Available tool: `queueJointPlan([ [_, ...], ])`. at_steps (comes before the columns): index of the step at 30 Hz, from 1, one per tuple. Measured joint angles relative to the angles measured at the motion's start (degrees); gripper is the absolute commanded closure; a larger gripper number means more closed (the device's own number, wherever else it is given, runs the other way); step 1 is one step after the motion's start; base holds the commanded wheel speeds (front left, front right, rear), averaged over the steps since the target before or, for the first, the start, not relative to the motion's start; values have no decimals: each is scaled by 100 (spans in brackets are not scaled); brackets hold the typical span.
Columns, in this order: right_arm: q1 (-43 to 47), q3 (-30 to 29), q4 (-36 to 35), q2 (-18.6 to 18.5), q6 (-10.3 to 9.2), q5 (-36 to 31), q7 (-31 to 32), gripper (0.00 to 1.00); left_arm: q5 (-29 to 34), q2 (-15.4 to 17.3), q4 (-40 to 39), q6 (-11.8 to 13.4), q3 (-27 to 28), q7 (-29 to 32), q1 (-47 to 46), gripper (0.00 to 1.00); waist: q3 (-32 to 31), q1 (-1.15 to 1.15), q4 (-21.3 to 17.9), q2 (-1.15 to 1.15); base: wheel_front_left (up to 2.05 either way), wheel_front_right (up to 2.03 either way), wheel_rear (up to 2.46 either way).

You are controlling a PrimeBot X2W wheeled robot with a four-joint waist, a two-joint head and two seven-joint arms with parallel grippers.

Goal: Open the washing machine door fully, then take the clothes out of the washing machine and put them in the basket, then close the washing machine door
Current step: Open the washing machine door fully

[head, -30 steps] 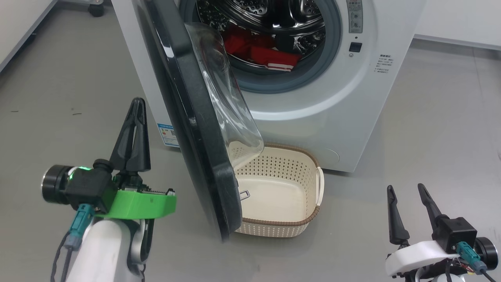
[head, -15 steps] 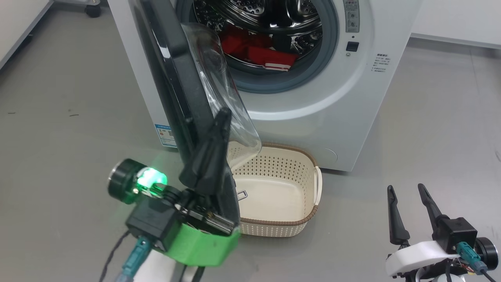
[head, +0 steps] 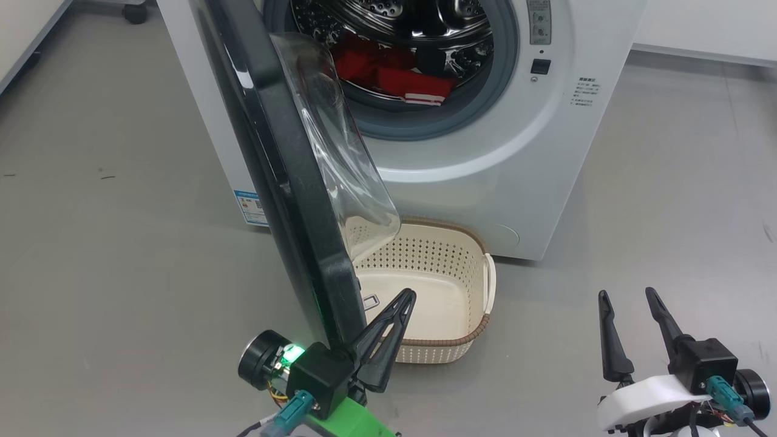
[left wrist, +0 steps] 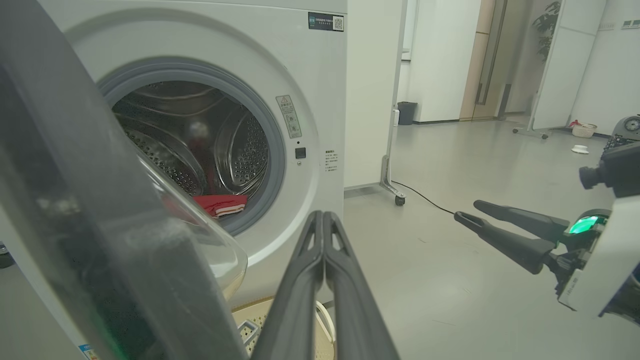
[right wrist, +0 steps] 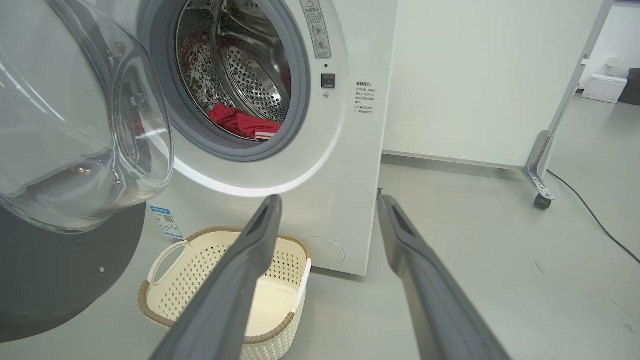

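The washing machine door (head: 291, 200) stands only part-way open, roughly square to the front of the washing machine (head: 473, 182), and it hangs over the left end of the basket (head: 437, 255) on the floor below. The step in hand is to swing it fully open. The left gripper (head: 405, 297) has its two fingers pressed flat together and empty. They lie just beside the door's lower free edge on the inner, glass side (whether they actually touch it I cannot tell).

To do this well, I would use the closed fingers as a single blade. Rest them on the black rim rather than the bulging glass, then sweep leftward along the hinge's arc in one steady push, far enough out from the hinge that the door moves easily. Keep the fingers above the basket rim, since a snag would drag it.

The right gripper (head: 626, 294) waits low and well apart with its fingers spread and nothing in them, ready for the clothes (head: 394, 73), which lie red in the bottom of the drum.
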Motion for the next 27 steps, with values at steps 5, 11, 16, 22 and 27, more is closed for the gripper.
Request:
queueJointPlan([
  [5,0,-8,12,11,22,-42,0,0,-8,2,300,10,-14,169,61,100,18,0,-13,0,0,0,0],
  [11,0,-43,27,23,74,-49,0,0,13,3,610,199,133,243,62,100,31,0,-42,0,0,0,0],
  [16,0,-67,55,27,98,-96,0,0,20,3,725,321,249,282,62,100,53,0,-54,0,0,0,0],
  [22,0,-112,64,32,101,-101,0,0,36,2,758,345,349,276,62,100,81,0,-32,0,0,0,0],
  [27,0,-235,58,45,110,-148,0,0,36,-3,759,387,336,261,60,100,110,0,44,0,0,0,0],
])
